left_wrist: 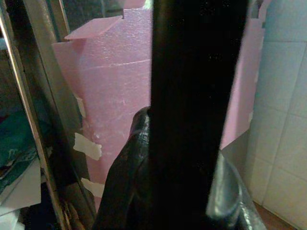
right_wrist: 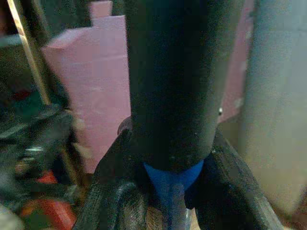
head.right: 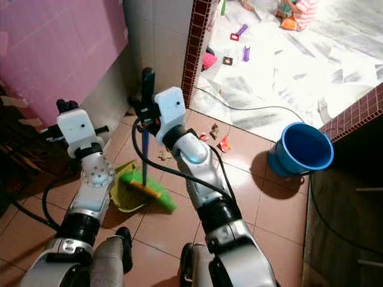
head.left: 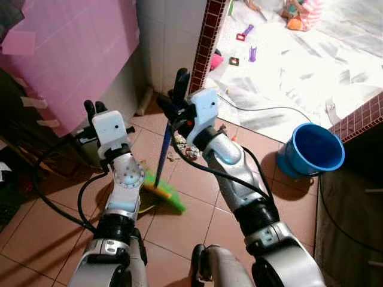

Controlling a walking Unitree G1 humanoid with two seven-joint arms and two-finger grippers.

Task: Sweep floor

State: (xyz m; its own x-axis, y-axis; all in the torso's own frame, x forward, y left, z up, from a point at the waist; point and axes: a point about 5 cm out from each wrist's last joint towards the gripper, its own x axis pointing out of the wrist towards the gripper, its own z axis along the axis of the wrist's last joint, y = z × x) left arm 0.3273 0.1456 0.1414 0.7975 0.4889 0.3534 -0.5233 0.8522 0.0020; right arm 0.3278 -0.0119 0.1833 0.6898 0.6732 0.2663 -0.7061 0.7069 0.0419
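My right gripper [head.left: 179, 91] is shut on the black top grip of a broom, whose blue stick [head.left: 163, 152] runs down to a green and yellow broom head [head.left: 169, 196] on the brown tiles. A yellow-green dustpan [head.right: 124, 192] lies on the floor right beside the broom head, under my left forearm. At waist height by the pink wall, my left gripper [head.left: 93, 109] is shut around a black handle [left_wrist: 192, 110]; its lower end is hidden behind the arm. Small scraps of litter [head.right: 222, 143] lie on the tiles ahead of the broom.
A blue bucket [head.left: 312, 149] stands on the right by a low brick-tiled ledge [head.left: 362, 116]. A tiled pillar [head.left: 206, 42] and white wall corner rise straight ahead. A cable [head.left: 263, 109] crosses the bright floor beyond, where toys [head.left: 244, 31] and a seated person [head.left: 302, 12] are.
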